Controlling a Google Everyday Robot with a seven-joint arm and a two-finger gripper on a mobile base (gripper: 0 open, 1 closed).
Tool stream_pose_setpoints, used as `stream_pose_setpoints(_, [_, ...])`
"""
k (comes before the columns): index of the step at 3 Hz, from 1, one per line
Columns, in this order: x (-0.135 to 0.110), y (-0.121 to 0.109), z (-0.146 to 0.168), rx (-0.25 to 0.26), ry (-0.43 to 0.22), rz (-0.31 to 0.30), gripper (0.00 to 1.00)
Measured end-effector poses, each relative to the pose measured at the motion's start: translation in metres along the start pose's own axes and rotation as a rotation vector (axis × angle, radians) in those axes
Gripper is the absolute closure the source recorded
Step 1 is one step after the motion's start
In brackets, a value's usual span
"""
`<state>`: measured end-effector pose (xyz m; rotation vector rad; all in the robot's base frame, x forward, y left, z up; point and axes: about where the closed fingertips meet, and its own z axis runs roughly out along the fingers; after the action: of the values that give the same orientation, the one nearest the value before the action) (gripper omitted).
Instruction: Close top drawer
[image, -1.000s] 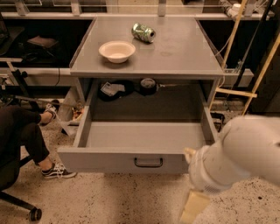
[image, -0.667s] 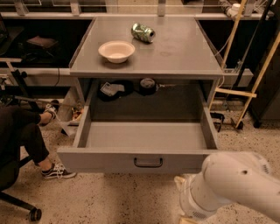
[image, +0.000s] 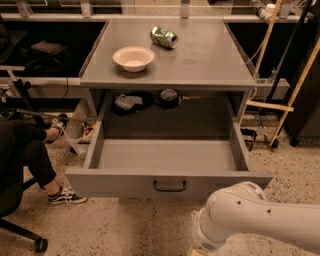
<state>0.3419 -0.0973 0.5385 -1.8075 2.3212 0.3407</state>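
Note:
The top drawer (image: 120, 182) is pulled far out of the grey metal cabinet (image: 200, 70). Its long grey tray (image: 167, 155) holds dark objects at the back. Its flat front panel carries one small black loop handle (image: 169, 186) at the centre. My white arm (image: 250, 222) fills the lower right corner, below and in front of the drawer's right end. My gripper (image: 196, 251) hangs under the wrist at the bottom edge, below the handle and apart from the drawer; only a tan sliver of it shows.
A cream bowl (image: 133, 58) and a crushed green can (image: 163, 37) lie on the cabinet top. Dark objects (image: 150, 99) sit in the back of the drawer. A seated person's legs (image: 30, 155) are at the left. A wooden frame (image: 290, 95) stands at the right.
My arm has sunk lower in the picture and the gripper has dropped almost out of view at the bottom edge. The drawer has not moved.

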Motion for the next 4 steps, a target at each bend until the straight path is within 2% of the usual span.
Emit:
stream_pose_setpoints(1, [-0.002,-0.049,-0.006,0.1,0.029,0.085,0.0])
stream_pose_setpoints(2, [-0.002,-0.081,-0.03,0.18,0.042,0.145,0.0])
stream_pose_setpoints(3, [-0.019,-0.116,-0.051,0.225,0.047,0.17,0.0])
stream_pose_setpoints(4, [-0.068,-0.146,-0.05,0.21,0.05,0.139,0.0])
